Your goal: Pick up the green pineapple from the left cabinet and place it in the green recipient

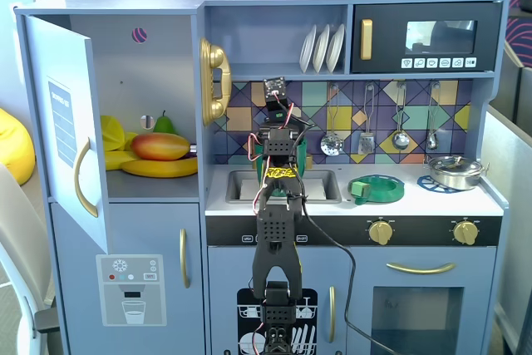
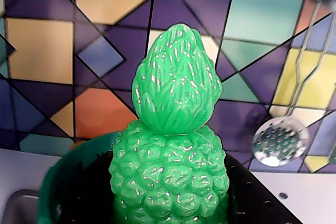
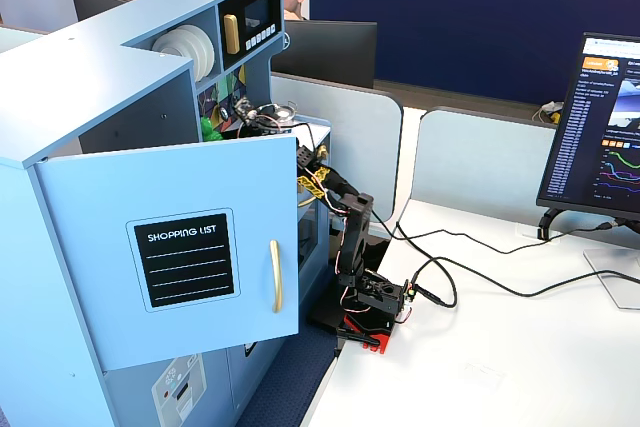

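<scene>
Green pineapple [image 2: 176,145] fills the centre of my wrist view, upright, pinched in my pincer [image 2: 173,211], its base low over the green recipient [image 2: 58,182] at lower left.

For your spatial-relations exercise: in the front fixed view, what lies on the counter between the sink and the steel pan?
In a fixed view, between the sink and the steel pan, only the flat green round dish lies on the counter.

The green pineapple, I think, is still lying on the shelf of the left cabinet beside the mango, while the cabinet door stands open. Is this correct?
Not quite. The green pineapple is no longer on the shelf: the wrist view shows it upright over the green recipient, in front of the tiled wall. The left cabinet door does stand open, and the mango lies inside, as a fixed view shows.
</scene>
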Available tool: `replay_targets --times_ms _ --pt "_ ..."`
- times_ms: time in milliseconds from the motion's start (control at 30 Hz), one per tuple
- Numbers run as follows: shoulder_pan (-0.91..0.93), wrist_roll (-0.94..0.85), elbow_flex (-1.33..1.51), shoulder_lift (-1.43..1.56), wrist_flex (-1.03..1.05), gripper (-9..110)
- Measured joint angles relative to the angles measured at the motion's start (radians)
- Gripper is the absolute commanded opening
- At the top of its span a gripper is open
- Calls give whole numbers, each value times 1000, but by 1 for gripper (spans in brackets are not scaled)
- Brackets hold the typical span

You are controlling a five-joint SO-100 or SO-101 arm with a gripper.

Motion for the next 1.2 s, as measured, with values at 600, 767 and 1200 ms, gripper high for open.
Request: replay_targets --times_ms 600,767,1200 --pt "-17 100 144 94 -49 43" --pt "-20 124 538 480 29 42" --pt "11 233 1661 1368 265 34"
